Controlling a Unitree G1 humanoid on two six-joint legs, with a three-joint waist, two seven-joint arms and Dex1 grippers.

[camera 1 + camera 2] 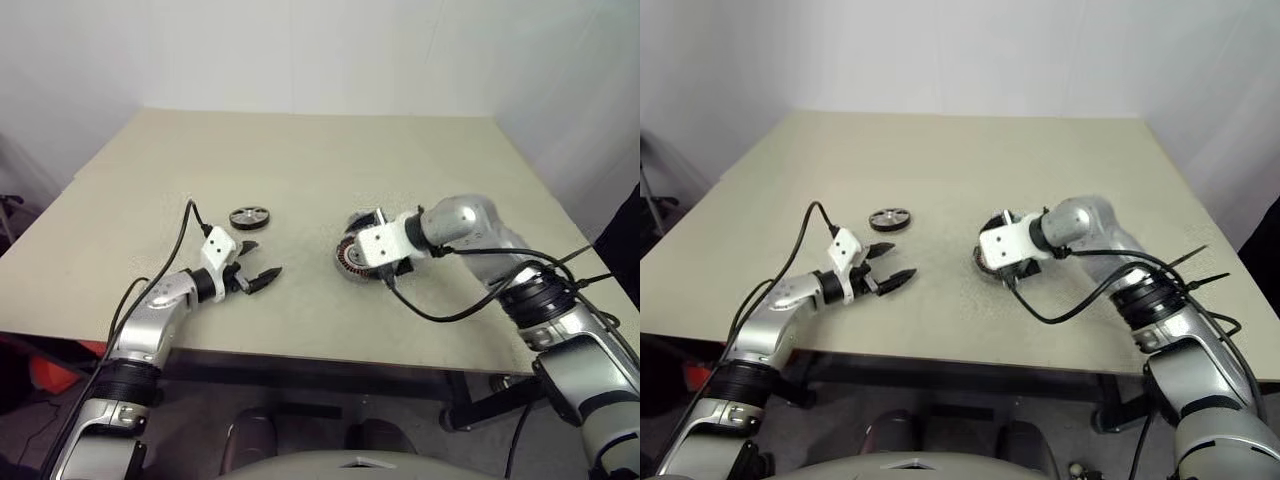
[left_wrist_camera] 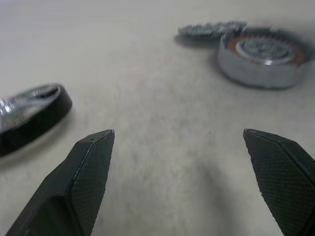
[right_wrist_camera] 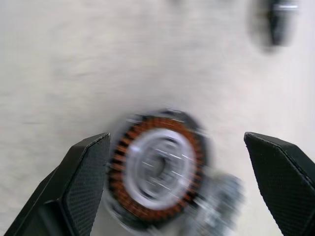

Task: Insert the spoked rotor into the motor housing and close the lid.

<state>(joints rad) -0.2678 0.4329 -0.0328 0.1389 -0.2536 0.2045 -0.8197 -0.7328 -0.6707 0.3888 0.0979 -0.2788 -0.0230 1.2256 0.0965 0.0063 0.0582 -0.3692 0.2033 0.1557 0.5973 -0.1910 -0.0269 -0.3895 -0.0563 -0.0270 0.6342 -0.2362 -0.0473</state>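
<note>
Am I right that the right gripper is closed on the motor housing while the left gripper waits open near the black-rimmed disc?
Not quite. The right gripper is open, not closed on anything: in the right wrist view its two fingers stand wide apart above the motor housing, which lies on the table. The rest holds: the left gripper is open near the black-rimmed disc.

Beige table [image 1: 300, 160] against plain white walls [image 1: 300, 50], even light

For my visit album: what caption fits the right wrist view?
Open right tool poised above the round, copper-wound metal motor housing on the beige table.
</note>
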